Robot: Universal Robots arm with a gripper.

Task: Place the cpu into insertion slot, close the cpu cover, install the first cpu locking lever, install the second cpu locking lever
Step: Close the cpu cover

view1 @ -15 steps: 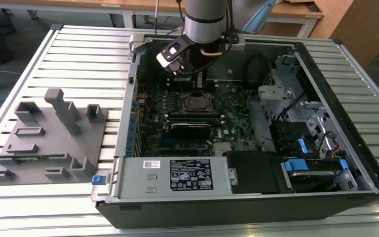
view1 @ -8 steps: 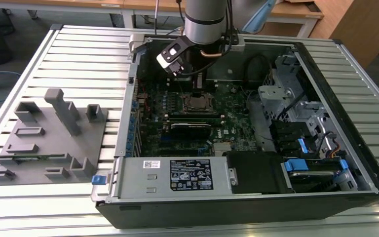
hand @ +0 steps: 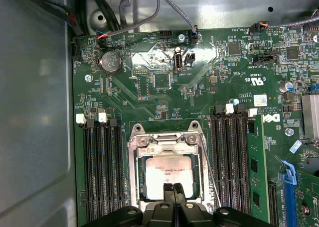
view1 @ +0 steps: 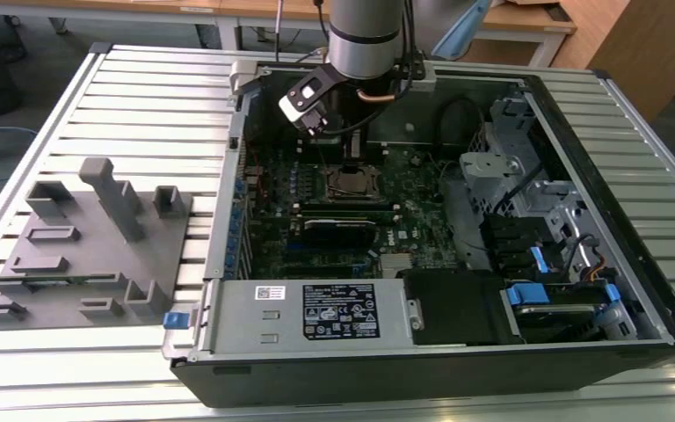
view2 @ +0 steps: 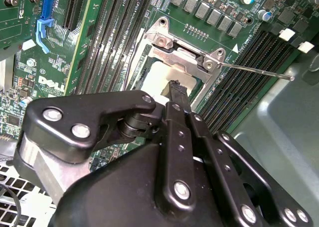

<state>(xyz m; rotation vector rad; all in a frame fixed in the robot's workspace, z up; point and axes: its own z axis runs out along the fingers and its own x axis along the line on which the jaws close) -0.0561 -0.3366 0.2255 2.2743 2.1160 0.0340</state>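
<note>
**CPU seated under its cover, end effector clenched on top**

The cpu (hand: 167, 173) lies flat in the insertion slot (hand: 132, 167), its pale top showing through the window of the cpu cover (hand: 164, 150), which is folded down around it. The end effector (hand: 174, 191) is clenched with nothing between its fingers, tips at the cpu's near edge. A thin lever rod (view2: 259, 71) juts from the socket corner over the memory slots (view2: 239, 82). The green motherboard (hand: 149, 97) sits in an open computer case (view1: 619, 114) on the slatted surface (view1: 138, 97).

A slatted metal table (view1: 138, 88) carries an open computer case (view1: 373, 384) and grey fixture (view1: 138, 255).
</note>
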